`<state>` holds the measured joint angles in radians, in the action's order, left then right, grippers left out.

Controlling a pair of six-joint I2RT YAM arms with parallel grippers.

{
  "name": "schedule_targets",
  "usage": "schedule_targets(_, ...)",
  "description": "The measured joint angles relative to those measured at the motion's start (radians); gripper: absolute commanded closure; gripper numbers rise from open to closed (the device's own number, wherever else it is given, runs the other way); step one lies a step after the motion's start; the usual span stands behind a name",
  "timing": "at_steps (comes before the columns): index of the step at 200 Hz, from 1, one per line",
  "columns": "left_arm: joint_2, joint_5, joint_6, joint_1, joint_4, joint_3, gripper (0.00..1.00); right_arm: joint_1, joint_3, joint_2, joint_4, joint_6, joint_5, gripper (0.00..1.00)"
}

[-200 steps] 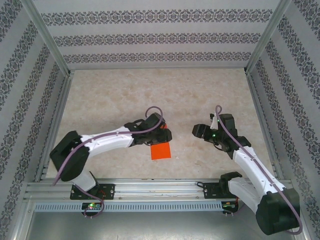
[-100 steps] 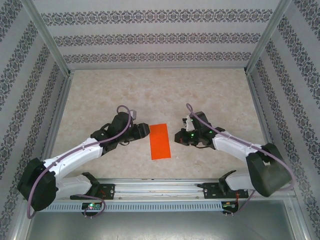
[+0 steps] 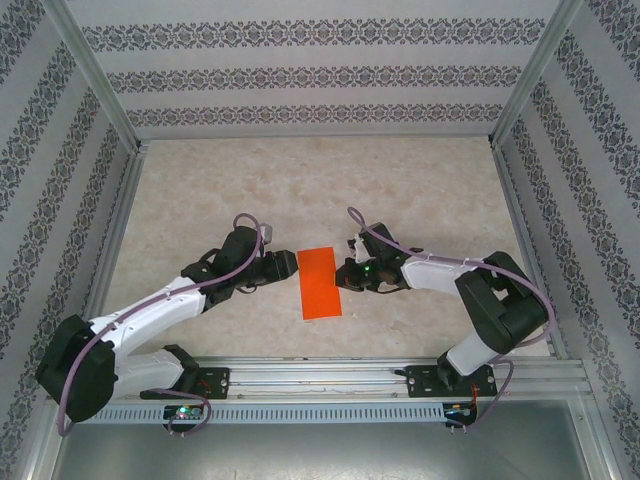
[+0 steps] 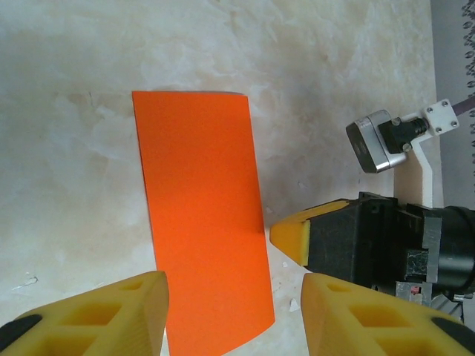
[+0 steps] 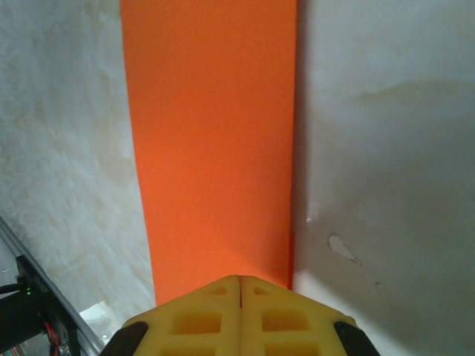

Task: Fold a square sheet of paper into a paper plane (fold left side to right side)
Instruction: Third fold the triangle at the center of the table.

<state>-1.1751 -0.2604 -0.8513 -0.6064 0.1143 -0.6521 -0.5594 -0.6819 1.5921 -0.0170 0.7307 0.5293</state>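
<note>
The square sheet of paper lies flat on the table as a narrow orange-red rectangle, folded in half lengthwise. My left gripper hovers at its left edge, open. In the left wrist view its yellow fingers stand wide apart over the paper. My right gripper is shut, its tip at the paper's right edge. The right wrist view has the closed gripper sitting on the near end of the paper, nothing between the pads. That same closed tip touches the paper's right edge in the left wrist view.
The beige marbled table is walled on three sides by patterned panels. An aluminium rail with both arm bases runs along the near edge. Metal frame posts rise at the back corners.
The left arm has drawn back to the left, uncovering the whole folded paper. The right gripper has shut and moved left to the paper's right edge.
</note>
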Motion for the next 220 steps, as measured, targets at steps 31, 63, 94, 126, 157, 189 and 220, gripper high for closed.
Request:
schedule_targets(31, -0.028, -0.01, 0.01, 0.0, 0.001, -0.001, 0.51, -0.002, -0.006, 0.048, 0.0, -0.003, 0.0, 1.0)
schedule_targets(63, -0.082, -0.038, 0.011, 0.0, 0.005, -0.01, 0.52, -0.002, -0.01, 0.064, -0.002, -0.008, 0.002, 1.0)
schedule_targets(94, -0.166, -0.1, 0.012, 0.0, 0.004, -0.032, 0.56, -0.002, -0.015, 0.064, -0.012, -0.023, -0.005, 1.0)
schedule_targets(126, -0.237, -0.158, 0.008, 0.0, 0.003, -0.033, 0.62, -0.008, -0.017, 0.064, -0.016, -0.023, -0.016, 1.0)
schedule_targets(157, -0.308, -0.206, 0.006, 0.0, -0.015, -0.035, 0.63, -0.009, -0.019, 0.064, -0.02, -0.023, -0.018, 1.0)
schedule_targets(189, -0.36, -0.236, 0.005, 0.0, -0.032, -0.036, 0.64, -0.015, -0.023, 0.064, -0.024, -0.023, -0.027, 1.0)
schedule_targets(220, -0.397, -0.257, 0.003, -0.001, -0.049, -0.039, 0.66, -0.015, -0.023, 0.064, -0.025, -0.023, -0.027, 1.0)
